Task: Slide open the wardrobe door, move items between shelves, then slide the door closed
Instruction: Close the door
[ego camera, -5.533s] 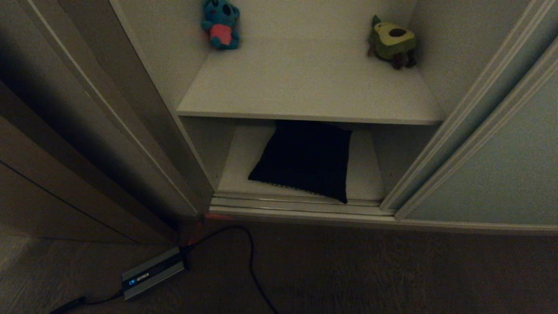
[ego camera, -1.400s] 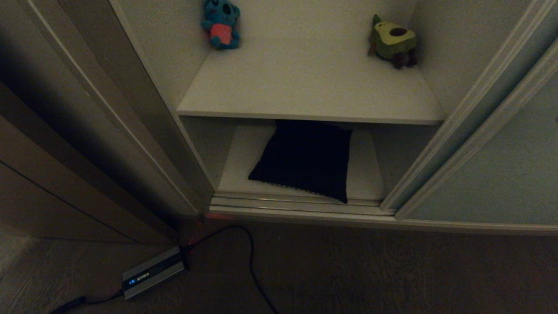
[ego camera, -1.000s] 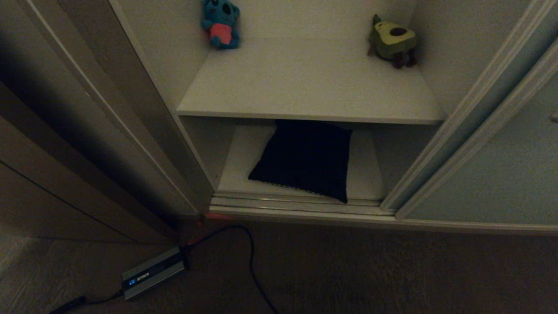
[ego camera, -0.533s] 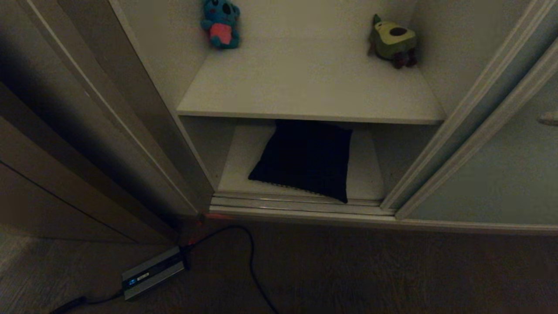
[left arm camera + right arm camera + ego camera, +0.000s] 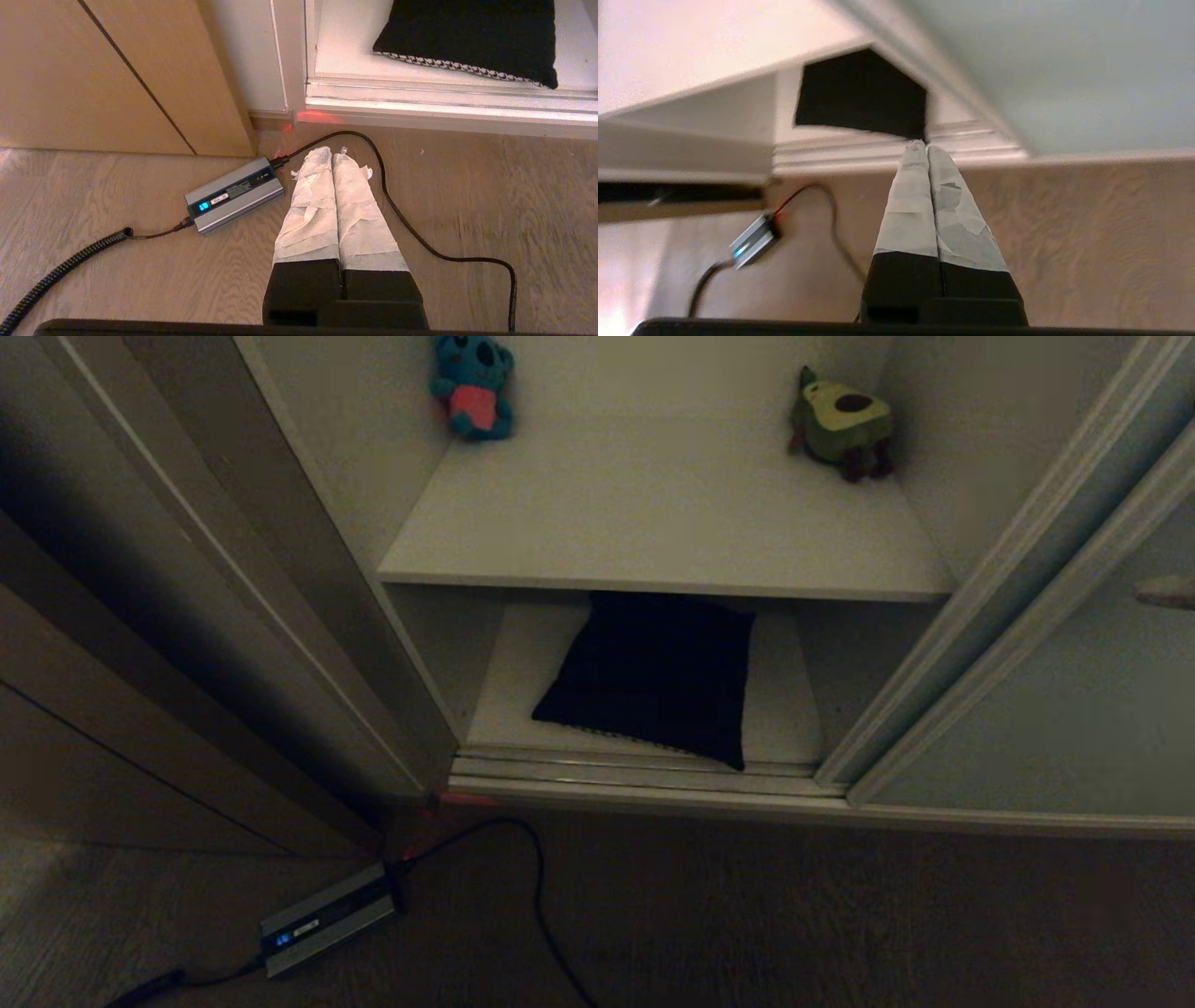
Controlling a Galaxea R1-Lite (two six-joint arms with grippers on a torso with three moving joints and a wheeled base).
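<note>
The sliding wardrobe door (image 5: 1074, 709), pale grey-green, stands slid to the right, leaving the shelves exposed. A dark cushion (image 5: 653, 677) with a houndstooth edge lies flat on the lower shelf (image 5: 518, 663), under the upper shelf (image 5: 653, 523). My right gripper (image 5: 1153, 595) pokes in at the right edge, in front of the door panel. In the right wrist view that gripper (image 5: 927, 145) is shut and empty, pointing toward the cushion (image 5: 864, 93) past the door (image 5: 1064, 70). My left gripper (image 5: 332, 151) hangs shut and empty above the floor, apart from the cushion (image 5: 467, 37).
A blue plush toy (image 5: 473, 387) and an avocado plush (image 5: 840, 425) sit at the back of the upper shelf. A silver box (image 5: 327, 919) with a black cable (image 5: 537, 887) lies on the floor. A ribbed floor track (image 5: 635, 775) fronts the lower shelf. Brown panelling (image 5: 112, 728) stands left.
The tip of my right gripper has come into the head view at the right edge and crept leftward in front of the door. The cushion, toys and door have not moved.
</note>
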